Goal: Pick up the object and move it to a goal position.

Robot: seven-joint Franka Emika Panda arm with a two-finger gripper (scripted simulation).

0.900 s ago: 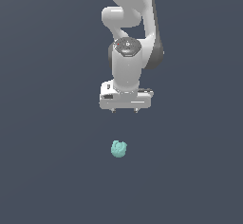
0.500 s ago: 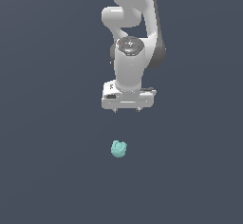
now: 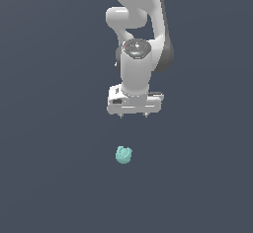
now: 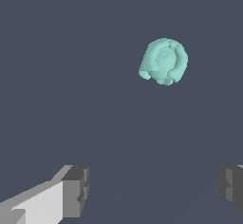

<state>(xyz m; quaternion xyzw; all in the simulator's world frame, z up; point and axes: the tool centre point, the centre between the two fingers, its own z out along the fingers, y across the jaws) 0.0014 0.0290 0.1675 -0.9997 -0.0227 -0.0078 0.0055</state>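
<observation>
Plain dark slate-grey surface (image 3: 49, 128)

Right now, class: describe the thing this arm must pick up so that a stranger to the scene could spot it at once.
Find the white robot arm against the plain dark grey-blue floor. Below its open tool in the exterior view, clear of both fingers, lies a small teal blob. Its lumpy, roundish shape and pale turquoise colour make it the only coloured thing there.

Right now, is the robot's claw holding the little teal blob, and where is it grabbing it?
Nothing is held. The gripper is open with empty space between its fingers, and the teal blob lies apart from it on the dark floor.
</observation>
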